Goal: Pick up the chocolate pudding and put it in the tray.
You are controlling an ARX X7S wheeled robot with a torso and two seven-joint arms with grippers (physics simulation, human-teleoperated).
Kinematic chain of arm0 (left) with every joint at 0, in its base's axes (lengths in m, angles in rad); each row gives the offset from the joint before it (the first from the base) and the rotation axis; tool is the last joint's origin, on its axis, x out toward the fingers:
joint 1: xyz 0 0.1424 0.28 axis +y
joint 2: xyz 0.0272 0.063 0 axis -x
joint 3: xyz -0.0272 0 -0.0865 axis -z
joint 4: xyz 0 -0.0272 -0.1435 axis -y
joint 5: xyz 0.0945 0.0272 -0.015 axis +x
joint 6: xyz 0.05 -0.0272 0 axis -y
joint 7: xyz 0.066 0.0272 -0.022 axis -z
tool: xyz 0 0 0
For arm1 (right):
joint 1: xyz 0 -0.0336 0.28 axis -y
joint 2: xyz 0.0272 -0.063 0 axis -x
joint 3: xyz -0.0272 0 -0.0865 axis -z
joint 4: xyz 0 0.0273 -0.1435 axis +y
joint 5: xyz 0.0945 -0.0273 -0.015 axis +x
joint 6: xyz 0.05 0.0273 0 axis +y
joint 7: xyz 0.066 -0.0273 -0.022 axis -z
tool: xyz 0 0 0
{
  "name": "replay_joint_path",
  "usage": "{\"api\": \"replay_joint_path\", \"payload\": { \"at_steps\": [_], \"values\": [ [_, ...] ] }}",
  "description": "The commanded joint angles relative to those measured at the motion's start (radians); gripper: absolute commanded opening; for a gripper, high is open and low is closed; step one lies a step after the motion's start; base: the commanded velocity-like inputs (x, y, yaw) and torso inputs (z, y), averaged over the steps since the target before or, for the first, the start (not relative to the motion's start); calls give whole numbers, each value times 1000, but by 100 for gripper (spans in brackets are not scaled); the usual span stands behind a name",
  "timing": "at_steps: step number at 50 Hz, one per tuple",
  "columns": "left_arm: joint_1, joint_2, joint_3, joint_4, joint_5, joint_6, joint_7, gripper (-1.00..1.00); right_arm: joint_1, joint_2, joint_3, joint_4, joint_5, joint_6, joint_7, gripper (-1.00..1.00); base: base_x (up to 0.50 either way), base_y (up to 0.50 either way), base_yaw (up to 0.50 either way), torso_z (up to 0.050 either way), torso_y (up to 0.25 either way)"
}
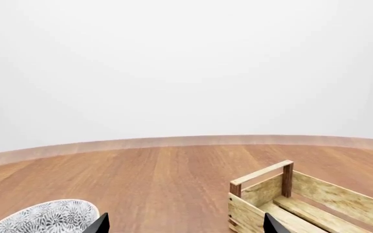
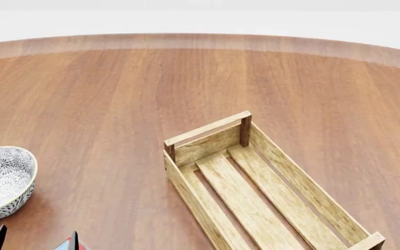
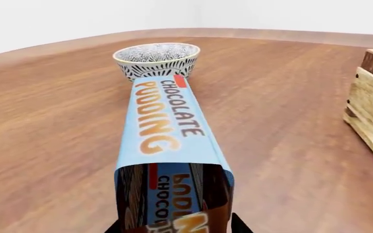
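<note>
The chocolate pudding (image 3: 167, 121) is a carton with a light-blue top and orange lettering. In the right wrist view it reaches out toward the bowl. My right gripper (image 3: 175, 228) has a dark finger pressed against each side of the carton's near end. Only the carton's corner (image 2: 64, 245) shows in the head view, at the bottom left. The tray (image 2: 255, 192) is a light-wood slatted crate at centre right, and it holds nothing. It also shows in the left wrist view (image 1: 316, 204) and the right wrist view (image 3: 371, 107). My left gripper (image 1: 186, 225) is wide open and holds nothing. Its tips (image 2: 33, 240) show low in the head view.
A round patterned grey-white bowl (image 2: 2, 179) stands left of the tray, just beyond the carton's far end (image 3: 157, 58). It also shows in the left wrist view (image 1: 44, 218). The round wooden table (image 2: 186, 83) stretches to a curved far edge, with a white wall behind.
</note>
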Motion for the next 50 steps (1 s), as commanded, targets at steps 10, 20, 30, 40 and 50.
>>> {"api": "replay_joint_path", "payload": {
  "at_steps": [10, 20, 30, 40, 50],
  "values": [
    [-3, -7, -1, -5, -14, 4, -4, 100, 33, 80, 23, -177, 6, 126, 68, -100, 0, 0, 0, 0, 0],
    [-7, -8, 4, -9, -12, 1, -8, 100, 46, 133, 49, -316, 32, 210, 104, -100, 0, 0, 0, 0, 0],
    [-11, -9, 4, -19, -14, 5, -11, 100, 71, 176, 54, -485, 39, 321, 143, -100, 0, 0, 0, 0, 0],
    [-14, -11, 6, -24, -16, 8, -13, 100, 114, 215, 74, -608, 54, 420, 174, -100, 0, 0, 0, 0, 0],
    [-13, -14, 9, -25, -17, 12, -15, 100, 145, 238, 103, -641, 72, 460, 192, -100, 0, 0, 0, 0, 0]
  ]
}}
